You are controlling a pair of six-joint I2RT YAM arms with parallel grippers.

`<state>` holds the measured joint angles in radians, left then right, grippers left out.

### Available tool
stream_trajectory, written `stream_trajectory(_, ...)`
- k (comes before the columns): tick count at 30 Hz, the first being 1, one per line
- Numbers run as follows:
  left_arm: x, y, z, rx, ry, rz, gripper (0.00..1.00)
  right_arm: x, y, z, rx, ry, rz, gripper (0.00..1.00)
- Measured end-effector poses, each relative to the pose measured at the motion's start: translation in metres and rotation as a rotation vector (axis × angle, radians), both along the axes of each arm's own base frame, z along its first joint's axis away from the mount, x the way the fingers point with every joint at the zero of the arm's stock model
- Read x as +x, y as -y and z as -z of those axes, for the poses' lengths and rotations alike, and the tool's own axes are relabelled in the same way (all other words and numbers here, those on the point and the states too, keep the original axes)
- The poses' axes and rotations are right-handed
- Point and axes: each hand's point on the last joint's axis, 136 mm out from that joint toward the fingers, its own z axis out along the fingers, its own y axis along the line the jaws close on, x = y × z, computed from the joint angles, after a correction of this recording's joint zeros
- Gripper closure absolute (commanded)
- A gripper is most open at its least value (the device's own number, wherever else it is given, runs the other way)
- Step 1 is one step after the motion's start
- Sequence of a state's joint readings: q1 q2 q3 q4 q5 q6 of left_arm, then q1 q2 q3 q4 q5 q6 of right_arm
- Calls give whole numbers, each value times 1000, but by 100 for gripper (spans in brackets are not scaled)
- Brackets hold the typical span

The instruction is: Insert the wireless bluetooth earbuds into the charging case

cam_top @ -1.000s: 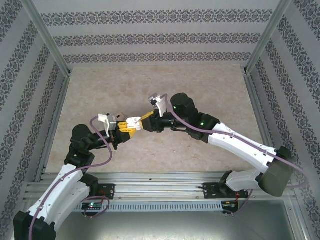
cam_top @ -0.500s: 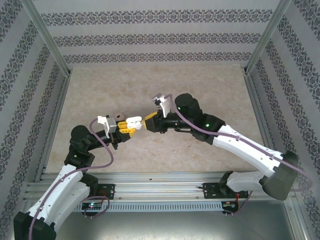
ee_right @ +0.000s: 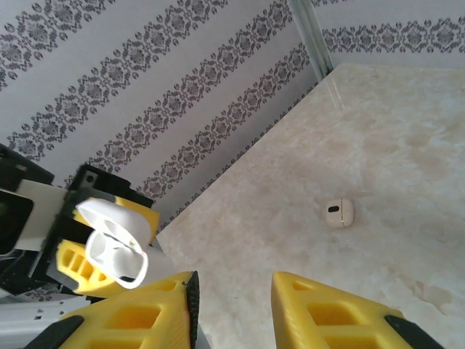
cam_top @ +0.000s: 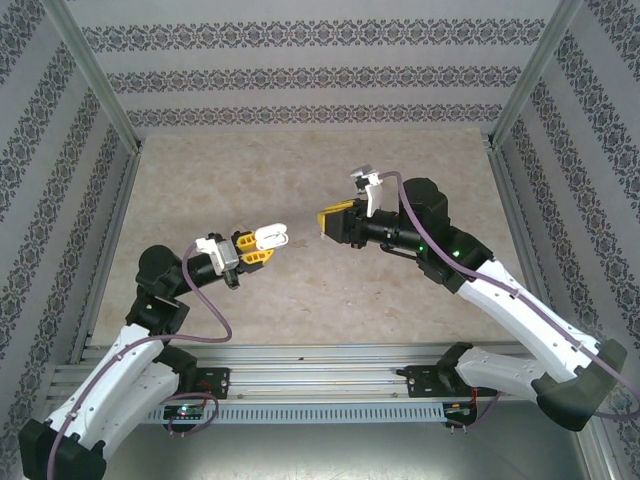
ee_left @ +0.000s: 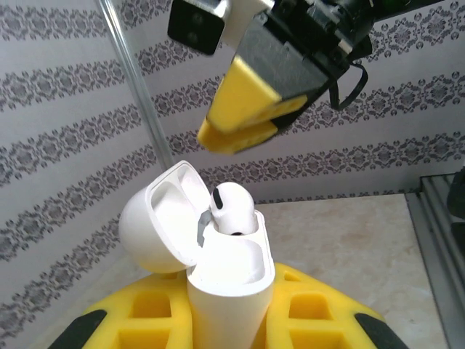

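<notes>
Charging case (ee_left: pixel 229 287) is up off the table, clamped upright by its lower body btwn the yellow fingers (ee_left: pixel 145 316) of the L gripper (cam_top: pixel 260 246). Lid is swung open and tips back to the left in the L wrist view. One earbud (ee_left: pixel 232 209) sits in the far socket, its rounded white head w/ a dark spot standing above the case rim. The nearer socket shows as a smooth white hollow. From the top view the case (cam_top: pixel 272 237) is a small white shape at the tip of the L arm, over the middle-left of the table (cam_top: pixel 300 170).

R gripper (cam_top: pixel 328 222) is just right of the case and apart from it, fingertips aimed its way, arm raised off the table. In the R wrist view its two yellow fingers (ee_right: pixel 131 320) stand w/ a clear gap and grasp nothing, i.e. released. That view also has the open case (ee_right: pixel 116 247) at lower left, in the L gripper. Seen from the L wrist, the R gripper (ee_left: pixel 243 123) hangs above and beyond the case, not touching it.

A small tan rounded piece (ee_right: pixel 339 213) w/ a dark hole lies on the bare table surface. Striped patterned walls (cam_top: pixel 300 80) close the table in on 3 sides.
</notes>
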<state>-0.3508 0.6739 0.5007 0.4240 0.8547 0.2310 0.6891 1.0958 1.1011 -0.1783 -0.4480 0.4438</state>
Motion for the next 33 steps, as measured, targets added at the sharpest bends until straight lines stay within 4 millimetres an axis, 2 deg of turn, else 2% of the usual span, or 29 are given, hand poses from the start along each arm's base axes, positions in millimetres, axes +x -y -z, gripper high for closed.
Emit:
stream_trajectory(8, 2, 7, -6, 55, 120, -33, 100, 8, -15, 25, -38, -64, -40, 66)
stream_trajectory(15, 11, 5, -4, 79, 152, -85, 100, 10, -17, 22, -29, -63, -52, 66)
stream_trajectory(20, 22, 3, 4, 104, 119, -129, 100, 9, -21, 15, -35, -44, -45, 59)
stream_trajectory(27, 33, 4, 17, 117, 43, -144, 100, -8, -47, -2, -99, -17, -54, 59)
stream_trajectory(33, 36, 2, 17, 100, 9, -164, 100, -4, -60, 12, -177, -56, -27, 62)
